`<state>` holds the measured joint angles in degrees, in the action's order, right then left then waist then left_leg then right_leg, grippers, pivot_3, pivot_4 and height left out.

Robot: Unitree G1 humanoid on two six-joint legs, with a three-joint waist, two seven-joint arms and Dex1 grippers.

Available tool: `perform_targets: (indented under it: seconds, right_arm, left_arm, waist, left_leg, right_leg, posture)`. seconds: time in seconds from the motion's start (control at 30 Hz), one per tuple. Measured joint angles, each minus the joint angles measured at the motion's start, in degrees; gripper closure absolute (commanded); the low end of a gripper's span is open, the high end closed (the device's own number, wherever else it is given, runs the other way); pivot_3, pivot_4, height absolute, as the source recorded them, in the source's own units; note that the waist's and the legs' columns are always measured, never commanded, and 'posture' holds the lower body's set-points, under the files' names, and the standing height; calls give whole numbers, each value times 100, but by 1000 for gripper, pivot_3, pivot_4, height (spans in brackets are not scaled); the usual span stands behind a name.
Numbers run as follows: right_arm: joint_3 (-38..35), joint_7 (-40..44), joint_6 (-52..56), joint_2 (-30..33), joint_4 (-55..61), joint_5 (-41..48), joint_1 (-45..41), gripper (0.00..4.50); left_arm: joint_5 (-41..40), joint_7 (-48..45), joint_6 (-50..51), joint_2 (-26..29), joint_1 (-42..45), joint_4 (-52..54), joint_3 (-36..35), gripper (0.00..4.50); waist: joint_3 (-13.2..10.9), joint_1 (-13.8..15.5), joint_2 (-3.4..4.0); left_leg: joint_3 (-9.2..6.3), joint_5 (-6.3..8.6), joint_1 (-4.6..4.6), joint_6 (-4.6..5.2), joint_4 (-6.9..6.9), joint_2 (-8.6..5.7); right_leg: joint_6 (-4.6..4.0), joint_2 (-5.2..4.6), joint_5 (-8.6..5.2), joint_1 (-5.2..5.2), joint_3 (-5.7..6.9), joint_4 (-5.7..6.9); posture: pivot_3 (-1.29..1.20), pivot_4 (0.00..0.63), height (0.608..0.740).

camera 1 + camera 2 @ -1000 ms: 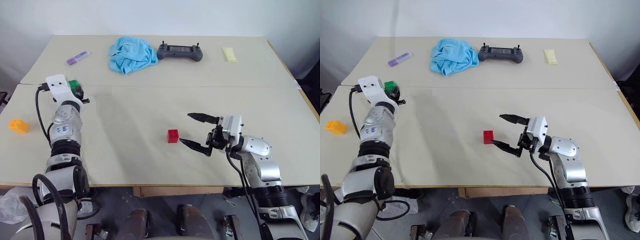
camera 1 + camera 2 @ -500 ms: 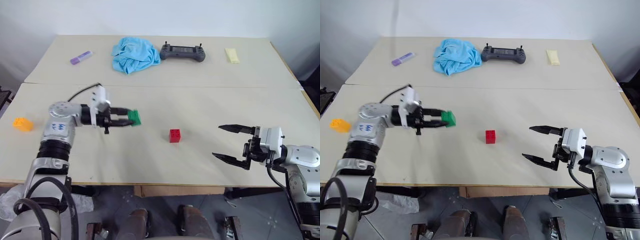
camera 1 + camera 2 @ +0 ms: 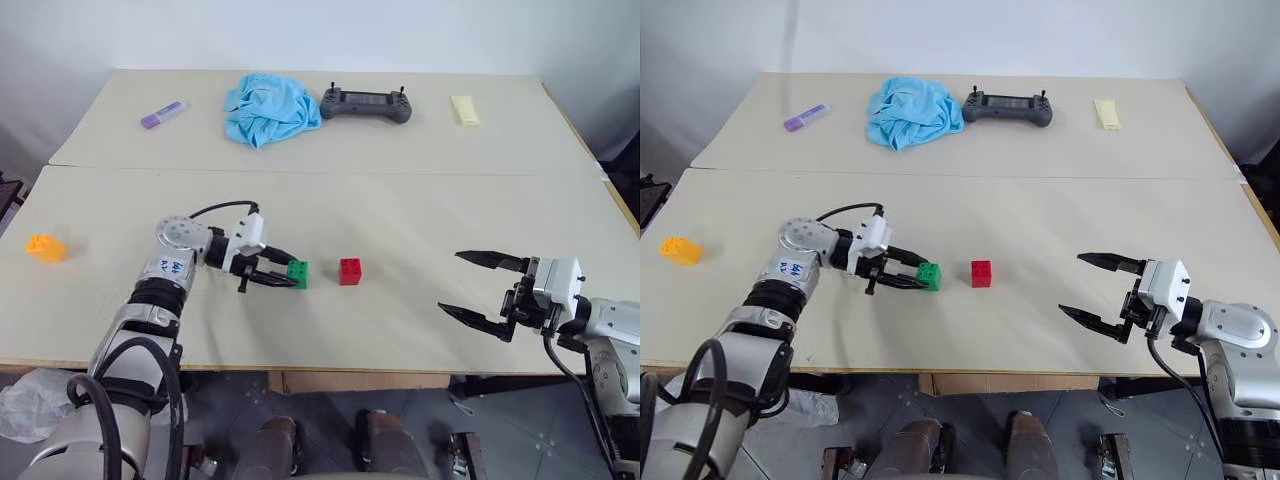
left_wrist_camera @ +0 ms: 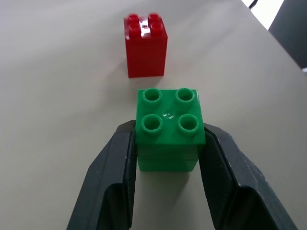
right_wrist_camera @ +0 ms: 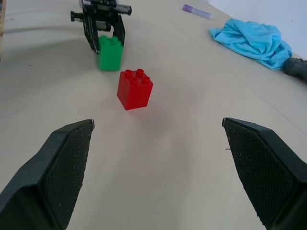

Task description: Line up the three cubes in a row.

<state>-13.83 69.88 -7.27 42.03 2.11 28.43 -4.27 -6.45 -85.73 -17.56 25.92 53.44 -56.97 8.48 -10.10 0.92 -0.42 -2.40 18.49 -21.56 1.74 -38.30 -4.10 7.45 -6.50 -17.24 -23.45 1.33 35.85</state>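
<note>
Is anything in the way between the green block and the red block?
No. The left gripper holds the green block just short of the red block, with only a small strip of bare table between them. Nothing visible sits in that gap.

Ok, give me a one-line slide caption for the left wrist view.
Left claw shut on the green cube, studs up, just short of the red cube on the beige table.
</note>
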Motion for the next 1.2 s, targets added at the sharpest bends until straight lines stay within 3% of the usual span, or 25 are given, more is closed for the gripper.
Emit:
perform_targets:
  seconds: [0.03, 0.3, 0.33, 0.47, 0.57, 0.73, 0.87, 0.97, 1.2]
  right_arm:
    - [5, -22, 4, 0, 15, 0, 2, 0]
    - [84, -75, 129, -23, 136, 9, -34, 0]
    - [146, -80, 164, -51, 200, 15, -53, 0]
    - [380, -66, 335, -131, 347, 79, -170, 0]
    - [660, 33, 505, -216, 403, 130, -368, 0]
    - [1077, 152, 520, -525, 258, 109, -841, 0]
    - [1416, 179, 499, -788, 68, -78, -1247, 0]
    - [1582, 115, 423, -1156, -167, -162, -1583, 0]
    - [1617, 104, 331, -1372, -384, -246, -1930, 0]
  left_arm:
    - [31, 20, -26, -5, 27, -28, 0, 2460]
    - [118, 271, -75, -19, 34, -162, -102, 154]
    - [106, 273, -49, 26, 17, -70, -158, 34]
    - [-174, 246, 277, 465, -329, 829, -504, 34]
    - [-761, 590, 1095, 1084, -1449, 2301, -1209, 34]
    - [-1268, 1990, 2027, 1464, -3160, 4060, -2647, 34]
    - [-1540, 3751, 2267, 909, -4469, 4897, -4220, 34]
    - [-2327, 5236, 2670, -308, -5771, 5983, -5663, 34]
    - [-2381, 6677, 2232, -1354, -7032, 6501, -6577, 34]
  waist:
    - [0, 7, 0]
    - [-1, 42, -1]
    - [-1, 37, -2]
    - [-1, -20, -1]
    - [-1, -148, -1]
    - [-1, -175, 0]
    - [-1, -104, 0]
    - [-1, -121, -4]
    - [-2, 74, -21]
  left_leg:
    - [1, 0, 0, 0, -1, -1]
    - [0, 0, -1, 1, -3, 0]
    - [0, 0, -2, 1, -3, 1]
    - [-2, 0, -1, -1, 1, 6]
    - [-3, 5, -1, -10, 4, 28]
    - [-17, 8, 0, -21, 4, 40]
    - [-16, 10, 3, -23, 3, 40]
    - [-12, 24, 10, -19, 4, 43]
    - [-24, 35, 29, -20, -13, 45]
  right_leg:
    - [1, -1, 0, 0, -1, 1]
    - [1, 0, 1, -1, -1, 1]
    - [1, 0, 1, -2, -1, 1]
    - [1, -1, 1, -5, -3, 1]
    - [-3, -9, -1, -8, -14, -2]
    - [-16, -7, -8, -5, -37, -1]
    - [-17, -6, -9, -3, -40, -1]
    - [-18, -6, -7, 2, -47, -7]
    - [-20, -6, -9, 49, -33, -50]
  posture:
    - [0, 150, 740]
    - [0, 150, 740]
    - [0, 150, 740]
    - [0, 150, 740]
    - [0, 150, 740]
    - [0, 150, 740]
    - [0, 150, 740]
    - [0, 150, 740]
    - [0, 150, 740]
